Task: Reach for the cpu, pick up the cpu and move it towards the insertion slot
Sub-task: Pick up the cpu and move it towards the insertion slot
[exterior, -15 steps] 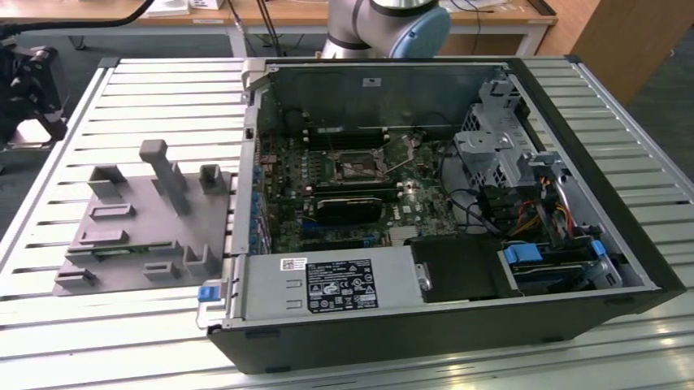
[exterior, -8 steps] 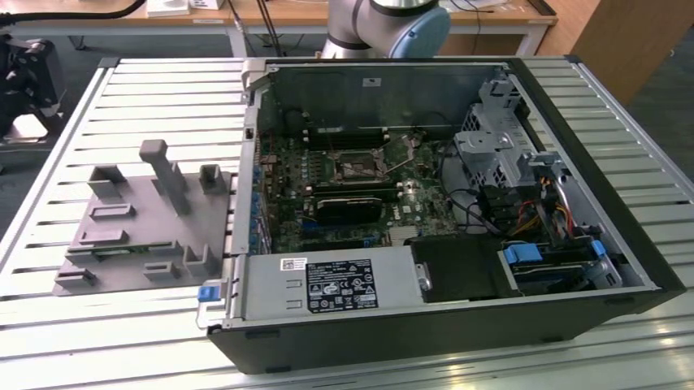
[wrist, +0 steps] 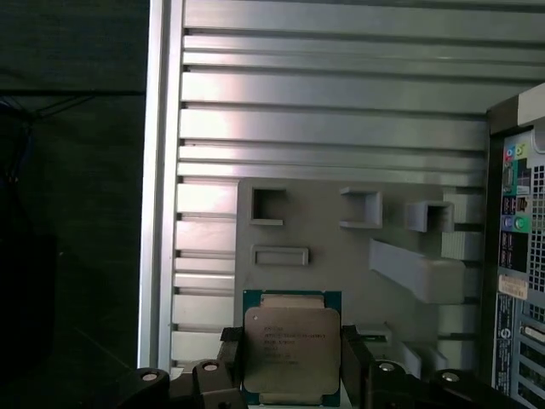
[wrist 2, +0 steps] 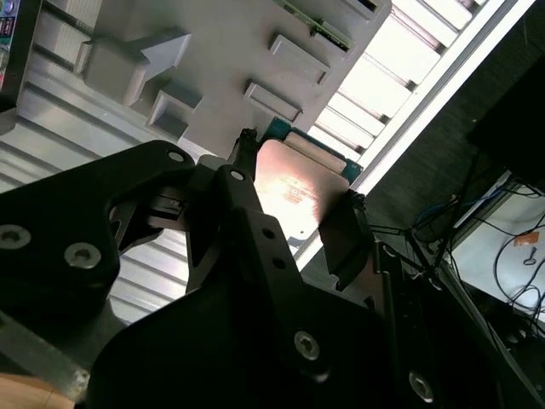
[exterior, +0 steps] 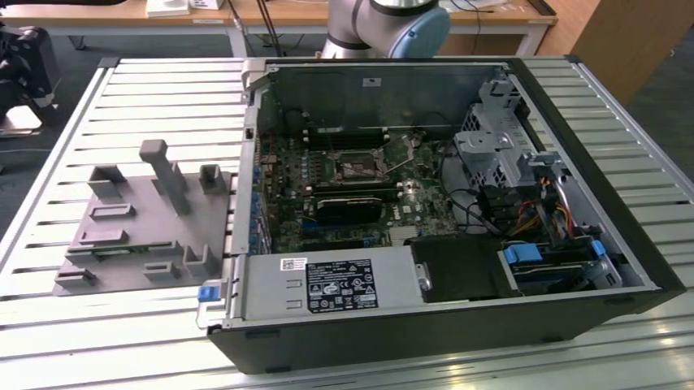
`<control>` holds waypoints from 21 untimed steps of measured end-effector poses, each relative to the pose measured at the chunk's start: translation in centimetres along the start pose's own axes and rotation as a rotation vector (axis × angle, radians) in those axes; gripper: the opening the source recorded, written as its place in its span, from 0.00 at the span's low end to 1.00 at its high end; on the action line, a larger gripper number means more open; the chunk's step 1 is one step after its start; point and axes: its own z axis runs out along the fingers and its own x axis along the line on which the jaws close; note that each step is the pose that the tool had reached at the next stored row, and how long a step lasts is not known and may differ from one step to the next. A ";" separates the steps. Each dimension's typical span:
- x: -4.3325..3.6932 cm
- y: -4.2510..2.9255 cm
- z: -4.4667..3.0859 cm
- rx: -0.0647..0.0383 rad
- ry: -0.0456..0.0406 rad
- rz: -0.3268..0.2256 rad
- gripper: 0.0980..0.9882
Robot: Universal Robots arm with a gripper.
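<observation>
The cpu (wrist: 291, 348) is a flat square chip with a shiny metal top and a thin green rim. In both wrist views it sits between my black fingers (wrist: 228, 362), which press on two opposite edges. My gripper (wrist: 291, 368) is shut on it up in the air, clear of the grey plastic plate (wrist: 324, 213). In the second wrist view the cpu (wrist 2: 294, 192) gleams between the fingertips of my gripper (wrist 2: 296, 189), with the plate (wrist 2: 221, 51) behind it. The insertion slot (exterior: 356, 166), a small square socket with a wire lever, lies on the motherboard inside the open computer case (exterior: 434, 325).
The grey plate (exterior: 130, 236) with upright posts lies on the slatted metal table (exterior: 162, 89), at the exterior view's left of the case. The case's rear panel (wrist: 515, 256) stands close beside the plate. The arm's base (exterior: 391, 24) is behind the case. A long black card (exterior: 353, 207) lies below the socket.
</observation>
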 end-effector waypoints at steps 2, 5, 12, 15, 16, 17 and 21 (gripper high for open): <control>0.00 0.03 -0.28 0.001 0.0001 0.000 0.50; 0.00 0.12 -0.72 0.002 0.0001 0.000 0.50; -0.02 0.33 -2.81 0.008 0.0003 0.000 0.50; -0.14 0.37 -3.16 0.010 0.0000 0.000 0.50; -0.31 0.37 -3.18 0.010 0.0003 0.000 0.50; -0.51 0.37 -3.17 0.010 0.0002 0.000 0.50; -1.51 0.35 -3.17 0.010 0.0003 0.000 0.50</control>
